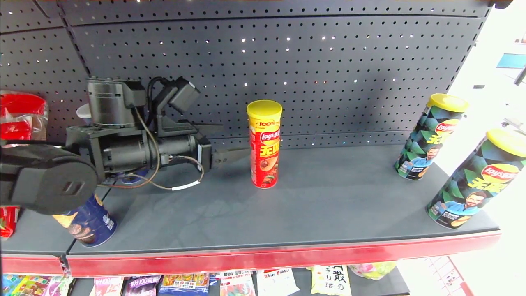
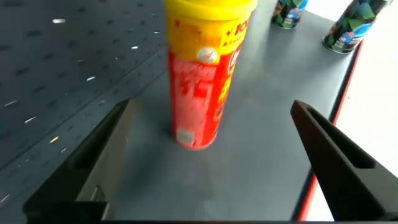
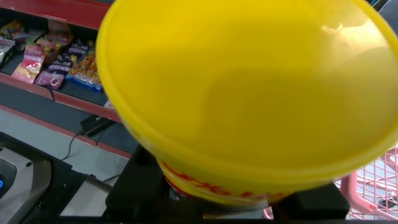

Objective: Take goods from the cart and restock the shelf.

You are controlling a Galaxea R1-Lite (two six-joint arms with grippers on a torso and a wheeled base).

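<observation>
One red can with a yellow lid stands straight up on the shelf, near the middle and close to the back wall. My left claw is wide open and holds nothing. Its two fingers point at the can, and the tips are just beside it. I don't think they touch it.

I think this can is the one to grip, so this step is just starting. Next I should move the left claw straight in, around the can, and close it. If I swing sideways, a finger may bump the can and tip it over.

My right claw is down low by the cart. It seems to grip a second red can, but the big yellow lid hides most of the fingers, so I am not fully sure. I think that can should go up on the shelf later.

Two green cans stand well apart from the red can, at the right end of the shelf. A blue can stands at the front left, right under my left arm. I must not knock it when I reach in. Red packets sit at the far left. Snack bags lie on the shelf below.
</observation>
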